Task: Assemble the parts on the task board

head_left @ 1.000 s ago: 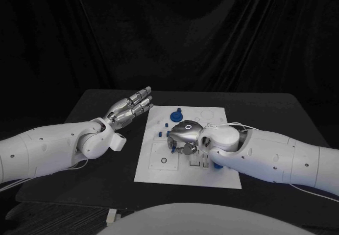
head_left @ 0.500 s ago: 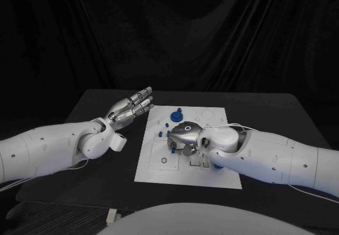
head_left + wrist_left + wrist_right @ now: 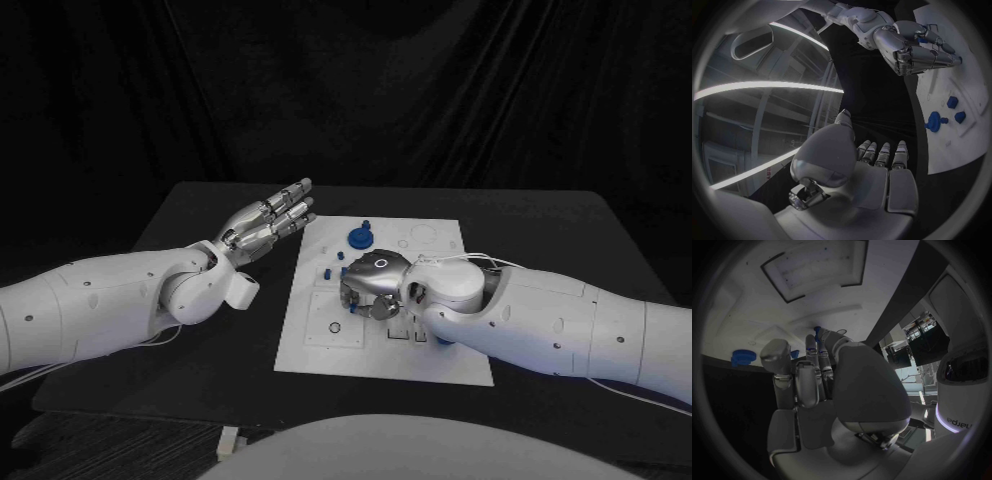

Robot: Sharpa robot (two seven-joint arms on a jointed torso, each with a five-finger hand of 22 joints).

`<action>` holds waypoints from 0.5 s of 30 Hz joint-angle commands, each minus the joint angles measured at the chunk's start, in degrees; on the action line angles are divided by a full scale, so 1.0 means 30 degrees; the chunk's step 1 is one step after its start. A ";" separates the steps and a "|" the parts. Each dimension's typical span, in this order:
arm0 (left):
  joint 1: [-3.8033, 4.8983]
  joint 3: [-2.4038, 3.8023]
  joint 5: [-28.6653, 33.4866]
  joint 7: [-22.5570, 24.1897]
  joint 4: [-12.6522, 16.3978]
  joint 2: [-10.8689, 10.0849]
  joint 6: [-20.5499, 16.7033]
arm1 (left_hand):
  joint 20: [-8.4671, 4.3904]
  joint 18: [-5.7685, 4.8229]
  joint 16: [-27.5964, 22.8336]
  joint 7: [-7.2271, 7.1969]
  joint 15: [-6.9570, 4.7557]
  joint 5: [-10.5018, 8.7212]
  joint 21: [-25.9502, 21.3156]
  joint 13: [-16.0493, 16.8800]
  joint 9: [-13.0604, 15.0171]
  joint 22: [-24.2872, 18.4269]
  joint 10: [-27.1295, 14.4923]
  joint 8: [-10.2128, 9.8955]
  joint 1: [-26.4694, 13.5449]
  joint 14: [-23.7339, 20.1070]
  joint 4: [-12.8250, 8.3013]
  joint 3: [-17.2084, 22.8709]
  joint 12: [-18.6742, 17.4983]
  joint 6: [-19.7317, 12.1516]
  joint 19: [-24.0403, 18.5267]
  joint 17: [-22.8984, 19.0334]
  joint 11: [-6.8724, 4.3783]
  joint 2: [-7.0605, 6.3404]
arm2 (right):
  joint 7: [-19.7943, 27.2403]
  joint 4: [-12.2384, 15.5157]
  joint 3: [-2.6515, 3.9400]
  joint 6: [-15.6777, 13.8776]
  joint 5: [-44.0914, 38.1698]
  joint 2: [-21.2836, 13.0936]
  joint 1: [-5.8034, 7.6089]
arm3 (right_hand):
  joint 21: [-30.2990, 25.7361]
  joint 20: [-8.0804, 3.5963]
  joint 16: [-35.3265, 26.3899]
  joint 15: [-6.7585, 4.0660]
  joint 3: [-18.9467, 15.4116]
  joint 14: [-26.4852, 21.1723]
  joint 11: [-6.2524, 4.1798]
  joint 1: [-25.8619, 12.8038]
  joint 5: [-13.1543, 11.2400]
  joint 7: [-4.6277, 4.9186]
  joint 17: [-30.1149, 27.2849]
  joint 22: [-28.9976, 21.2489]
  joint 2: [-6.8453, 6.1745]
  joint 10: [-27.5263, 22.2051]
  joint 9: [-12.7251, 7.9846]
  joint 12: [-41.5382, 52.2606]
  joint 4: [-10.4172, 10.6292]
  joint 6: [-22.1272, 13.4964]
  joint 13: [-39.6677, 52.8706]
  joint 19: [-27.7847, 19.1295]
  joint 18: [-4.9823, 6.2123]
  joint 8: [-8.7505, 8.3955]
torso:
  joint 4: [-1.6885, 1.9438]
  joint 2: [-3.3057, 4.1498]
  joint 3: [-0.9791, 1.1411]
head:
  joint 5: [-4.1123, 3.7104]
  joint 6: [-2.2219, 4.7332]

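The white task board (image 3: 433, 362) lies in the middle of the black table. My right hand (image 3: 372, 282) hangs over the board's middle with its fingers curled down, and a small blue part (image 3: 924, 39) shows between the fingers (image 3: 817, 331). A round blue part (image 3: 358, 237) and a small blue peg (image 3: 366, 222) stand at the board's far end. Two tiny blue parts (image 3: 330, 270) sit just left of the right hand. My left hand (image 3: 271, 222) is raised left of the board, flat and open, holding nothing.
The right forearm (image 3: 548, 320) lies across the board's near right part, and another blue part (image 3: 443, 340) peeks out beneath it. Bare black table (image 3: 216, 350) stretches left of the board. In the left wrist view the blue parts (image 3: 934, 121) cluster on the board (image 3: 970, 75).
My right hand has edged slightly to the left over the board. The left hand has stayed where it was.
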 commanded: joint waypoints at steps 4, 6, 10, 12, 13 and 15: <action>-0.0041 0.0020 0.0129 0.1290 -0.0027 0.0058 0.0366 | 0.0171 0.0151 -0.0069 0.0129 0.0178 0.0098 -0.0032 -0.0029 0.0026 0.0044 -0.0037 0.0016 0.0189 -0.0042 -0.0034 0.0126 -0.0065 -0.0047 0.0039 -0.0023 0.0166 0.0023 | -0.0244 0.0069 0.0009 0.0242 -0.0146 0.0061 -0.0070 | -0.0107 0.0043 -0.0104 -0.0040 -0.0044 0.0927 0.0041 -0.0042 -0.0007 0.0002 0.1264 0.2062 -0.0057 0.0131 -0.0011 -0.0018 -0.0138 -0.0160 0.0042 -0.0142 -0.0007 -0.0098 | 0.0003 -0.0002 0.0004 | -0.0028 -0.0002; -0.0044 0.0020 0.0129 0.1272 -0.0041 0.0072 0.0397 | 0.0198 0.0149 -0.0069 0.0144 0.0210 0.0126 -0.0030 -0.0029 0.0026 0.0051 -0.0037 0.0017 0.0216 -0.0042 -0.0044 0.0141 -0.0065 -0.0044 0.0041 -0.0023 0.0179 0.0031 | -0.0265 0.0075 0.0009 0.0301 -0.0146 0.0073 -0.0072 | -0.0177 0.0050 -0.0136 -0.0032 -0.0091 0.0910 0.0046 -0.0096 -0.0091 0.0010 0.1230 0.2046 -0.0068 0.0144 -0.0004 0.0007 -0.0131 -0.0178 0.0065 -0.0173 0.0002 -0.0121 | 0.0005 -0.0002 0.0004 | -0.0040 -0.0002; -0.0055 0.0020 0.0129 0.1234 -0.0069 0.0099 0.0465 | 0.0234 0.0148 -0.0069 0.0158 0.0252 0.0166 -0.0027 -0.0029 0.0026 0.0057 -0.0037 0.0016 0.0253 -0.0042 -0.0057 0.0162 -0.0065 -0.0045 0.0044 -0.0023 0.0191 0.0043 | -0.0358 0.0075 0.0009 0.0451 -0.0146 0.0110 -0.0075 | -0.0219 0.0057 -0.0158 -0.0026 -0.0141 0.0895 0.0049 -0.0152 -0.0184 0.0014 0.1208 0.2036 -0.0076 0.0141 0.0002 0.0027 -0.0123 -0.0203 0.0088 -0.0199 0.0008 -0.0150 | 0.0005 0.0005 0.0004 | -0.0042 -0.0002; -0.0060 0.0020 0.0129 0.1211 -0.0078 0.0108 0.0493 | 0.0247 0.0148 -0.0069 0.0161 0.0268 0.0182 -0.0026 -0.0029 0.0025 0.0061 -0.0037 0.0015 0.0269 -0.0042 -0.0062 0.0171 -0.0065 -0.0049 0.0046 -0.0023 0.0194 0.0047 | -0.0407 0.0061 0.0009 0.0542 -0.0146 0.0130 -0.0078 | -0.0283 0.0062 -0.0172 -0.0022 -0.0169 0.0886 0.0049 -0.0188 -0.0242 0.0017 0.1195 0.2020 -0.0078 0.0142 0.0004 0.0043 -0.0116 -0.0227 0.0103 -0.0225 0.0018 -0.0173 | -0.0002 0.0002 0.0001 | -0.0020 -0.0002; -0.0062 0.0020 0.0129 0.1195 -0.0080 0.0111 0.0514 | 0.0266 0.0147 -0.0069 0.0168 0.0290 0.0213 -0.0026 -0.0029 0.0026 0.0060 -0.0037 0.0016 0.0292 -0.0042 -0.0070 0.0183 -0.0065 -0.0044 0.0046 -0.0023 0.0200 0.0052 | -0.0442 0.0048 0.0009 0.0596 -0.0146 0.0141 -0.0080 | -0.0272 0.0065 -0.0177 -0.0020 -0.0192 0.0881 0.0049 -0.0215 -0.0287 0.0020 0.1190 0.2023 -0.0082 0.0145 0.0003 0.0057 -0.0111 -0.0252 0.0116 -0.0229 0.0016 -0.0194 | 0.0000 -0.0001 0.0001 | -0.0028 -0.0002; -0.0066 0.0020 0.0129 0.1173 -0.0083 0.0111 0.0538 | 0.0286 0.0146 -0.0069 0.0175 0.0310 0.0253 -0.0025 -0.0029 0.0026 0.0064 -0.0037 0.0017 0.0321 -0.0042 -0.0079 0.0198 -0.0065 -0.0040 0.0048 -0.0023 0.0206 0.0057 | -0.0490 0.0022 0.0009 0.0686 -0.0146 0.0155 -0.0083 | -0.0339 0.0069 -0.0192 -0.0016 -0.0220 0.0871 0.0056 -0.0248 -0.0342 0.0027 0.1175 0.2007 -0.0091 0.0125 0.0003 0.0062 -0.0105 -0.0284 0.0126 -0.0255 0.0027 -0.0221 | -0.0004 -0.0001 0.0001 | -0.0024 -0.0002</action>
